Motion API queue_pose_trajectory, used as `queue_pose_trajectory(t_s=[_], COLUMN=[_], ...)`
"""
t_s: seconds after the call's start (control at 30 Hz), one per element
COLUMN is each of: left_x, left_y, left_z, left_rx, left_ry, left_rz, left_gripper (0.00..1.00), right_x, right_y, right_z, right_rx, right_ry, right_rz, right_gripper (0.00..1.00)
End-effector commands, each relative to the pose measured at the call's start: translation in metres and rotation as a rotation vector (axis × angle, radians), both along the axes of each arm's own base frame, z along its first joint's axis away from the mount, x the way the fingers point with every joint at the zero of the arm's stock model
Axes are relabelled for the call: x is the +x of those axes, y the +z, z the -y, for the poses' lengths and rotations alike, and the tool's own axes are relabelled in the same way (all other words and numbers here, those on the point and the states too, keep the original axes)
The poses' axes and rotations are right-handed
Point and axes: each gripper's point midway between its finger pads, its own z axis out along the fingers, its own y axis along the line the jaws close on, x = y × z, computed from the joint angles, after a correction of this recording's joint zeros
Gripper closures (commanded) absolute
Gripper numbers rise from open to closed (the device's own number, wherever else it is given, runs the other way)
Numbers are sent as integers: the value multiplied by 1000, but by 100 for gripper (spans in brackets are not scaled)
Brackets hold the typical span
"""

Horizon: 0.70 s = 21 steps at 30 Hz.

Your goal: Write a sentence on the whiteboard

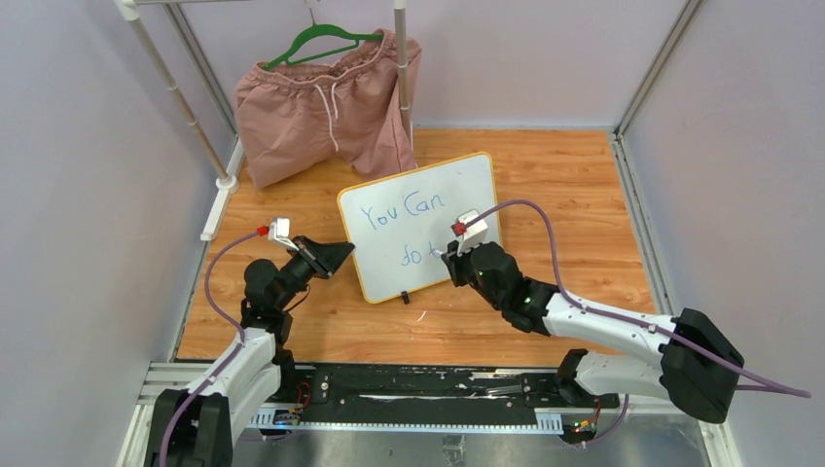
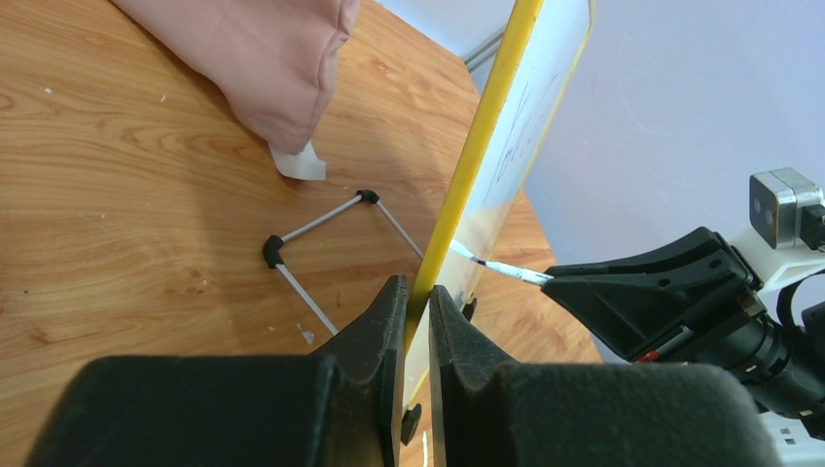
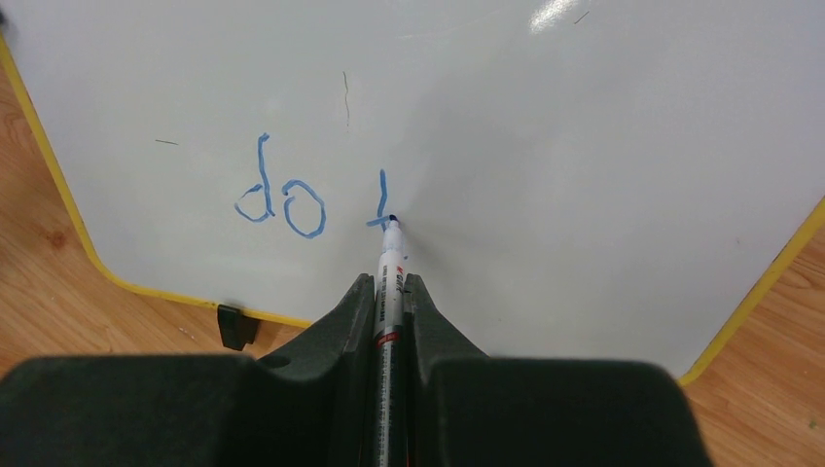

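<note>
Your left pincer (image 2: 416,292) clamps the whiteboard (image 2: 486,146) by its yellow frame edge, while your right pincer (image 3: 389,287) grips a marker (image 3: 392,255) whose tip touches the sentence (image 3: 263,170) at "do t".

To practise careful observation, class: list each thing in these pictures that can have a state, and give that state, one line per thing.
whiteboard: propped upright, one edge clamped.
sentence: unfinished, reads "You Can do t".
marker: uncapped, tip touching the board.
left hand: shut on the whiteboard's yellow frame.
right hand: shut on the marker.
shorts: hanging from the green hanger.
</note>
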Motion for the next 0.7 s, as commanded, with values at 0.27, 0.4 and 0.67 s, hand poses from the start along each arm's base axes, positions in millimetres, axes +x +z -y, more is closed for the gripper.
queue_pose_trajectory(t_s=[0.27, 0.4, 0.67], left_x=[-3, -3, -4], left_y=[10, 9, 10], left_z=[3, 2, 3], left_rx=[-13, -12, -12], left_ry=[-15, -13, -16], left_rz=[44, 45, 48], left_gripper=[100, 100, 100], right_x=[1, 3, 16], right_y=[31, 43, 48], right_z=[8, 10, 10], right_rx=[87, 93, 97], right_ry=[-17, -24, -47], right_rz=[57, 83, 82], right_gripper=[100, 100, 100])
